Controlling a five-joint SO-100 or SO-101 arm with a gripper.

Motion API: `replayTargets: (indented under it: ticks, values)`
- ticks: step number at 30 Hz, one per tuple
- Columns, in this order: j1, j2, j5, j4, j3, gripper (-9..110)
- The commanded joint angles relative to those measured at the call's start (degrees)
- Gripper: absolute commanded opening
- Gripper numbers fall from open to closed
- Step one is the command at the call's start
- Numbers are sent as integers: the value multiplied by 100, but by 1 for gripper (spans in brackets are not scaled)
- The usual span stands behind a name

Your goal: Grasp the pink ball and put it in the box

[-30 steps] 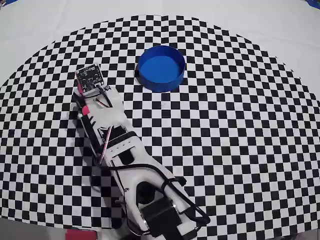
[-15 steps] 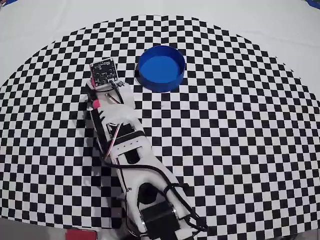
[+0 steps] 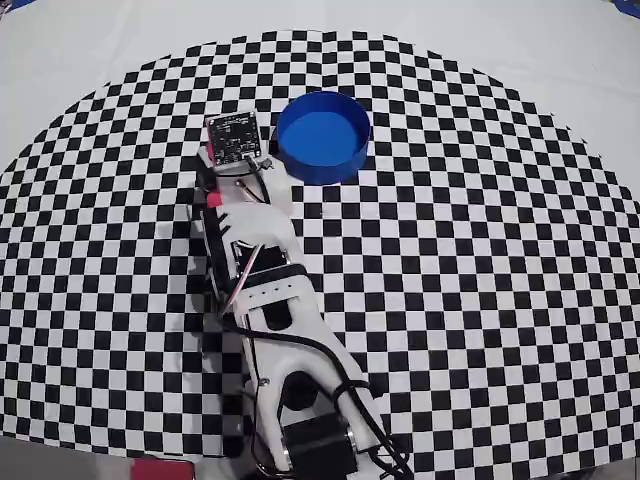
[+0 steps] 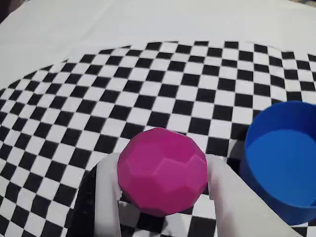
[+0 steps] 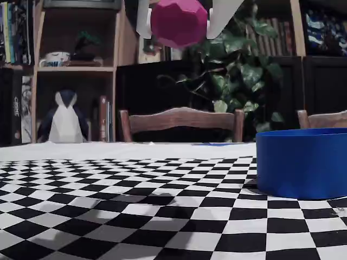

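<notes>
High above the checkered tabletop [image 5: 108, 211], the gripper [image 4: 163, 182] is closed around the pink ball [image 4: 162, 171], one white finger [image 4: 106, 197] on each side. The ball looks hard, light and bumpy with flat faces, so squeezing its middle should keep it from slipping. The blue box [image 4: 281, 163] waits just beside it.

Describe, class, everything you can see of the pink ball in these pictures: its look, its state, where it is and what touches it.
The pink ball is a magenta sphere with a faceted surface of flat polygon faces, matte like plastic. It is clamped between the two white fingers of the gripper, one on each side. In the fixed view it hangs high above the checkered cloth, touching nothing else. The blue box stands to its right in the wrist view, apart from it. The overhead view does not show the ball.
</notes>
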Motion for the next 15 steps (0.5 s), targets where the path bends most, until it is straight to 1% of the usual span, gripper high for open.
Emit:
replayTargets:
  ticks: [1, 15]
  values:
    - [97, 229, -53, -18, -26, 0]
    - [466, 272, -53, -18, -18, 0]
